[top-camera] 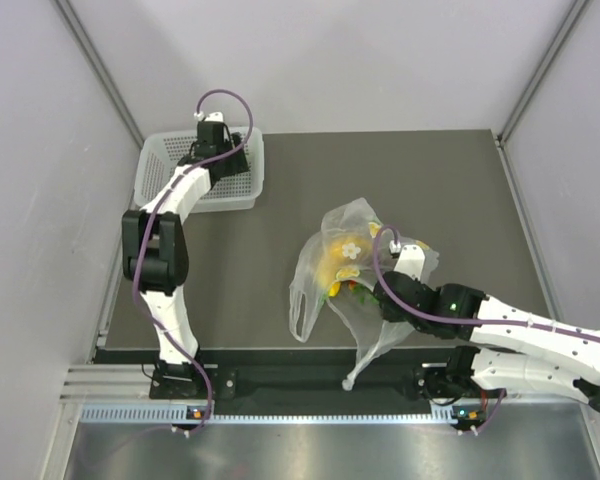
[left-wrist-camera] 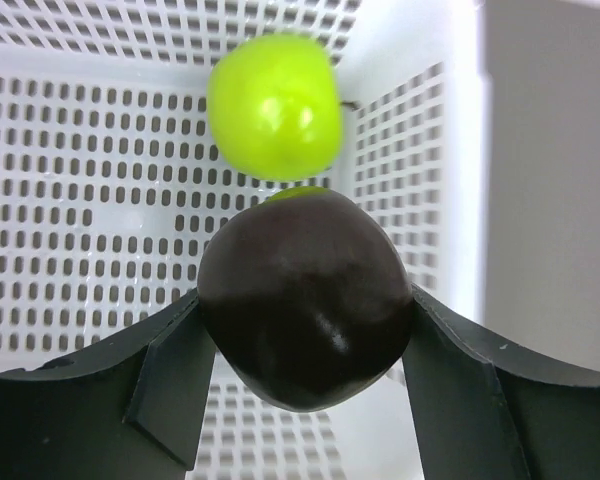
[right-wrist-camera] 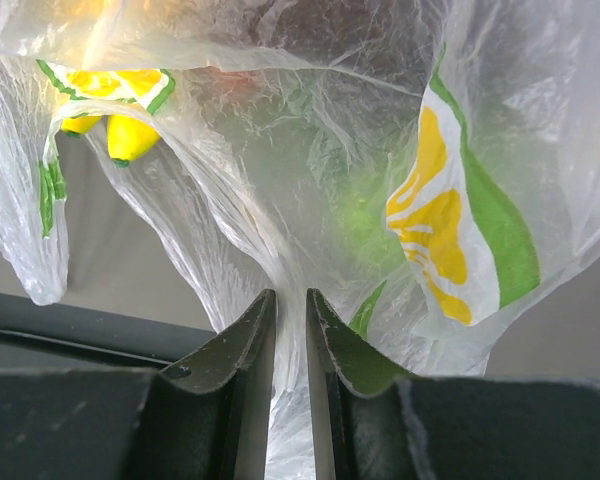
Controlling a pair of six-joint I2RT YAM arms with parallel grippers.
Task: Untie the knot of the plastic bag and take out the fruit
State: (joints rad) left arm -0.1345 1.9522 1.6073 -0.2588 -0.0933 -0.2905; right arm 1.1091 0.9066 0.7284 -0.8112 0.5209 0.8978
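On the dark tabletop (top-camera: 450,190) the plastic bag (top-camera: 345,245) lies lengthwise far to near, tail toward the arms, right pincer (right-wrist-camera: 290,312) pinching it. Left pincer (left-wrist-camera: 305,300) grips a dark fruit (left-wrist-camera: 300,330).

The two arms are built alike. The left arm (top-camera: 165,215) and the right arm (top-camera: 525,325) have smooth white shells over the long links and chunky black housings at the joints. A thin purple cable (top-camera: 225,97) loops off the left wrist, and a second purple cable (top-camera: 376,262) arcs from the right one. The left arm's base (top-camera: 180,380) is black (a small orange light glows just in front). The left tool (left-wrist-camera: 305,298) and right tool (right-wrist-camera: 290,300) have matte dark grey fingers (right-wrist-camera: 235,375) with bevelled, tapering edges, and one carries a small round recess (right-wrist-camera: 183,371).
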